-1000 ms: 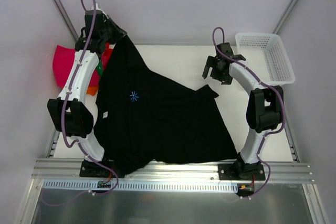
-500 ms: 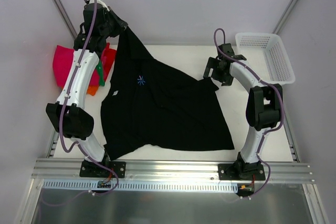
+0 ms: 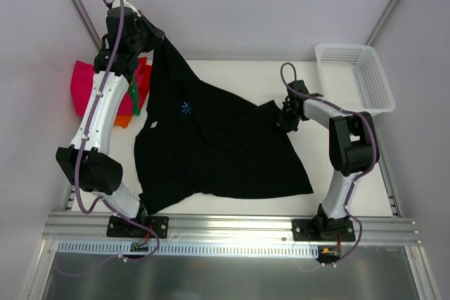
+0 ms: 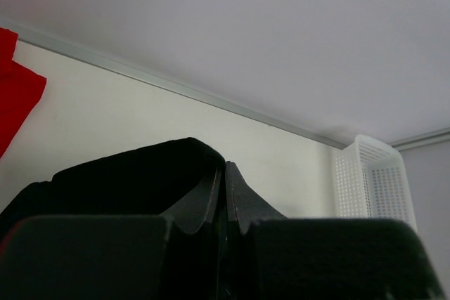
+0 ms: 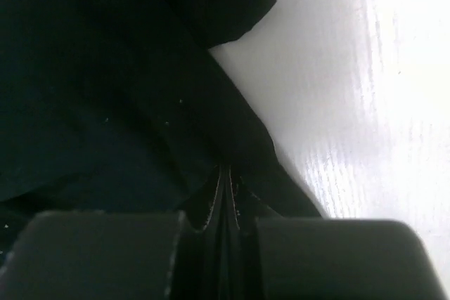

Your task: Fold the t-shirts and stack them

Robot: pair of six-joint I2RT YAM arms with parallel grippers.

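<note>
A large black t-shirt [image 3: 218,145] lies spread over the middle of the table, one corner lifted at the far left. My left gripper [image 3: 156,36] is raised there, shut on that corner of the black cloth [image 4: 140,173]. My right gripper [image 3: 287,119] is low at the shirt's right sleeve edge, its jaws closed on black fabric [image 5: 232,152]. A small white label [image 3: 152,125] and a blue star print [image 3: 186,108] show on the shirt. Folded magenta-pink, orange and red shirts [image 3: 88,86] are piled at the far left, partly hidden by my left arm.
A white mesh basket [image 3: 355,75] stands at the far right corner; its corner also appears in the left wrist view as a basket [image 4: 373,180]. The bare table [image 3: 239,79] shows behind the shirt and to its right. A metal rail [image 3: 232,233] runs along the near edge.
My right gripper dropped onto the shirt's right sleeve edge and shut on it. My left gripper pulled the held corner up, drawing the shirt away from the near edge.
</note>
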